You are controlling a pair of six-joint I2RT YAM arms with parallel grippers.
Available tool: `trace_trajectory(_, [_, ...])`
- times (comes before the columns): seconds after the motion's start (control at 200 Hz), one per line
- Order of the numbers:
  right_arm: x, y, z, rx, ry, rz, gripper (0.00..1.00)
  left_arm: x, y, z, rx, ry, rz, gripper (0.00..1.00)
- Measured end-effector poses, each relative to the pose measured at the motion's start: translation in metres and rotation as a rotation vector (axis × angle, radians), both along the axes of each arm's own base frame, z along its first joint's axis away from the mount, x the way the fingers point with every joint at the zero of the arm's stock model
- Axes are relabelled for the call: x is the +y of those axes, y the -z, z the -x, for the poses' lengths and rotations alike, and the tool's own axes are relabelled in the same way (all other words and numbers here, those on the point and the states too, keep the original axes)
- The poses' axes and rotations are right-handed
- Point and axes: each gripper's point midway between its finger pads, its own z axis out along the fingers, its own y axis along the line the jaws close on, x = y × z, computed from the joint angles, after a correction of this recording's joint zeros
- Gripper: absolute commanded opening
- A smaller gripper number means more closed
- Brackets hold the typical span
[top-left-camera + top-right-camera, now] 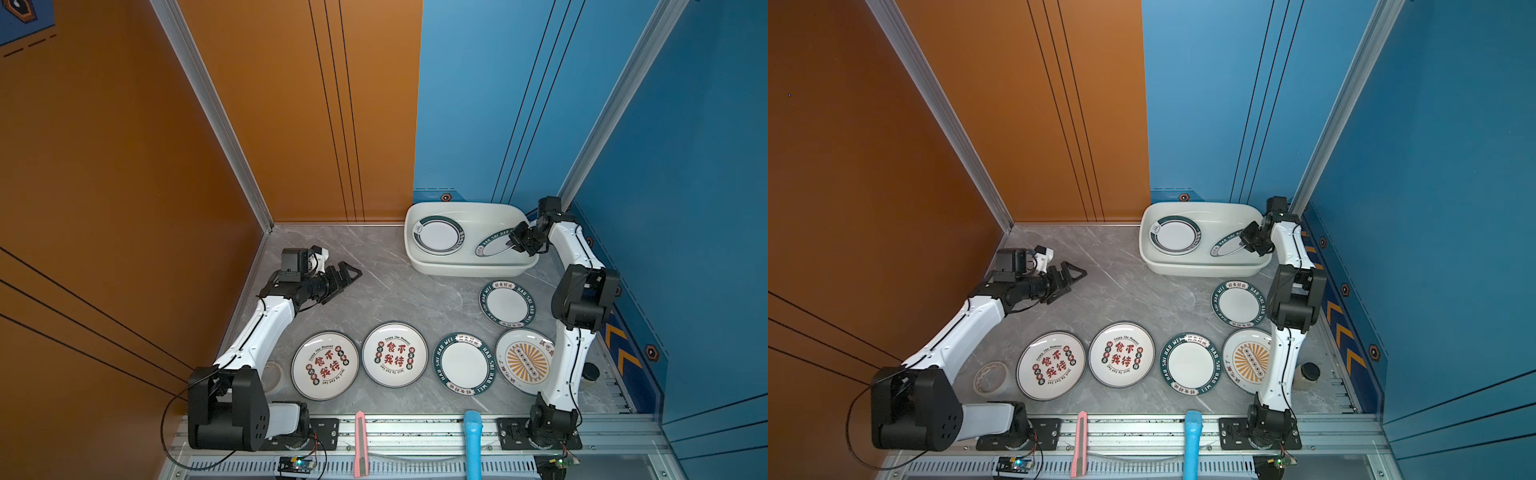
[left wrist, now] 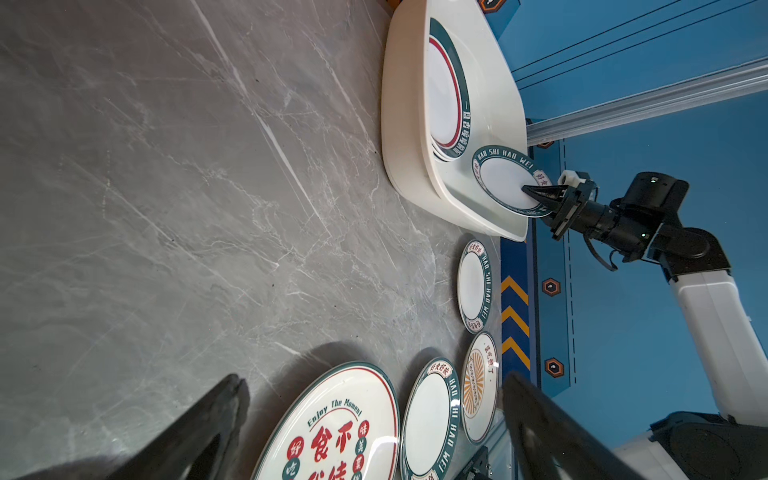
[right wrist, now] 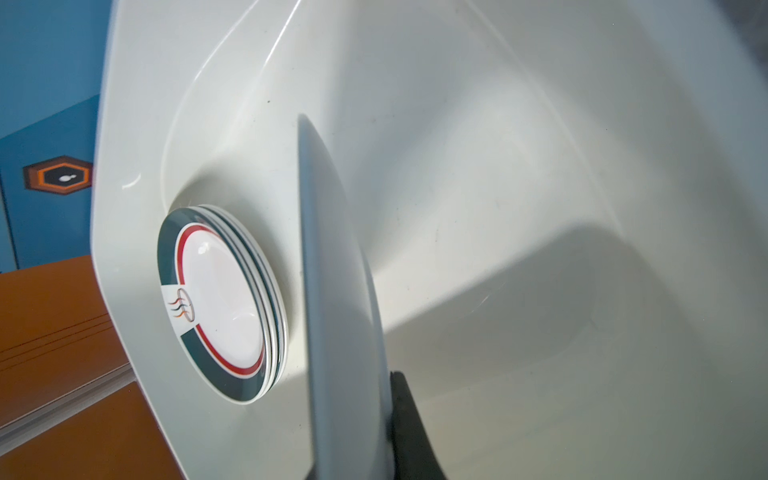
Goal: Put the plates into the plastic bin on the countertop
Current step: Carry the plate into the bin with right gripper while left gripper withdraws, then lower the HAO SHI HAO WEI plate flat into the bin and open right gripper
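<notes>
White moulded arm links [image 1: 259, 332], boxy black joint housings [image 1: 226, 409], thin black cables [image 1: 162, 422], matte black left end effector [image 1: 351, 280] and right end effector [image 1: 513, 244], screwed black base plates [image 1: 512, 433]

The tilted plate [image 2: 498, 174] has "HAO SHI HAO WEI" round its green rim, as does a flat plate [image 1: 464, 365]. A red-lettered plate [image 2: 332, 428] reads "Enjoy The Moment" above "食不我待".

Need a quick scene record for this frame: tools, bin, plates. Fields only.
left tool: open, empty, above countertop
right tool: shut on held plate
held plate: green-rimmed, tilted, in plastic bin, right end
bin stack: several plates, left end
on countertop: red-character plate, its twin, green-rimmed plate, second green-rimmed plate, sunburst plate
</notes>
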Motion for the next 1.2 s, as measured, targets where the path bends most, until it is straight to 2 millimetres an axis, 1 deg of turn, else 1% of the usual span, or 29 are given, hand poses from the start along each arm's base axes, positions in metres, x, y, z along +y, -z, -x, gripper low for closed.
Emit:
trace_trajectory(0.07, [-0.004, 0.008, -0.002, 0.014, 0.017, -0.002, 0.0, -0.001, 0.002, 0.001, 0.003, -0.001, 0.007, 0.98])
trace_trajectory(0.21, [-0.006, 0.021, -0.008, 0.036, 0.043, -0.02, 0.0, -0.002, 0.003, 0.001, 0.014, -0.001, 0.026, 0.98])
trace_trajectory(0.315, [-0.006, 0.021, -0.01, 0.036, 0.053, -0.03, 0.02, -0.003, 0.006, -0.003, 0.021, 0.0, 0.034, 0.98])
trace_trajectory(0.476, [-0.006, 0.022, -0.009, 0.044, 0.063, -0.029, 0.1, -0.004, 0.009, -0.012, 0.03, 0.001, 0.039, 0.98])
trace_trajectory(0.601, [-0.007, 0.022, -0.009, 0.046, 0.062, -0.027, 0.21, -0.005, 0.009, -0.016, 0.03, 0.005, 0.046, 0.98])
trace_trajectory(0.716, [-0.012, 0.031, -0.003, 0.084, 0.076, -0.011, 0.25, -0.007, 0.01, -0.018, 0.034, 0.011, 0.053, 0.98])
trace_trajectory(0.876, [-0.017, 0.045, 0.003, 0.126, 0.09, -0.001, 0.26, -0.008, 0.013, -0.019, 0.044, 0.016, 0.058, 0.98])
trace_trajectory(1.201, [-0.027, 0.048, 0.008, 0.15, 0.113, 0.04, 0.29, -0.008, 0.017, -0.02, 0.054, 0.022, 0.071, 0.98])
